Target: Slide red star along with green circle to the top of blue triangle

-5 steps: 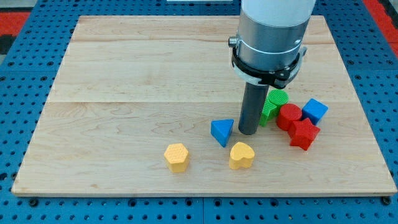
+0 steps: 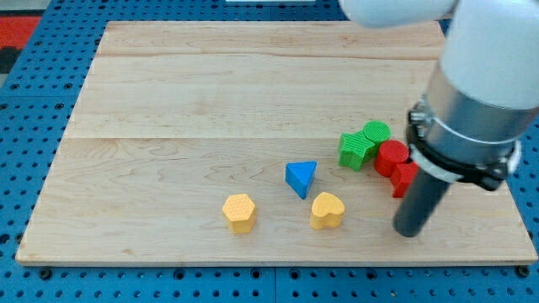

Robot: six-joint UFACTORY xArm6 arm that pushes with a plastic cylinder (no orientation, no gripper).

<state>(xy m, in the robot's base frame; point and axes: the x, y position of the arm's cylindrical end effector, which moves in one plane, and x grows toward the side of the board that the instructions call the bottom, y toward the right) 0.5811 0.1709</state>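
My tip point(image 2: 408, 232) on worktop point(image 2: 168, 126), just below red star point(image 2: 405, 178); no fingers on this rod. Green circle point(image 2: 376, 132) well right of blue triangle point(image 2: 301, 178). Approach step; next push up-left.

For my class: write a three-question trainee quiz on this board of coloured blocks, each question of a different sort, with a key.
1. True or false: my tip touches the blue triangle.
2. Which block lies nearest the view's left? A) yellow heart B) yellow hexagon C) green circle
3. Fill in: my tip is toward the view's ____ from the yellow heart.

Key: 1 false, it stands apart, at the view's lower right below the red blocks. 2 B. 3 right.
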